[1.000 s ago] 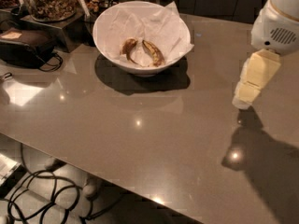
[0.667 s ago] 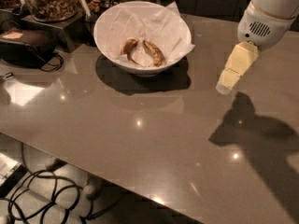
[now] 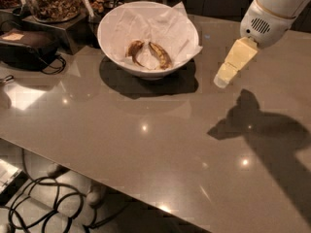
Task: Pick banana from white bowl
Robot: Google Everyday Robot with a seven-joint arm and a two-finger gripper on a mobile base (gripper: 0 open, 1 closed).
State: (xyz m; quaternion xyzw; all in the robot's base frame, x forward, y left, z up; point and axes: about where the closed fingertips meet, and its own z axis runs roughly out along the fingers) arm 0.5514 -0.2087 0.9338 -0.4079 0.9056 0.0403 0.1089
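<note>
Two brown pieces are cradled in the white bowl (image 3: 103, 41) by the far edge of the tabletop (image 3: 146, 149); the longer is the banana (image 3: 161, 55). The gripper (image 3: 221, 80) is hung nearer the right edge, tilted bowlward, judged ready to reach. Nothing is held; its opening cannot be told.

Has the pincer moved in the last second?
Yes. The pincer has shifted left, closer to the white bowl, which has stayed put.

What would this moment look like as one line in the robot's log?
phase: pre-grasp | gripper: over table, right of white bowl | banana: in bowl, untouched
</note>
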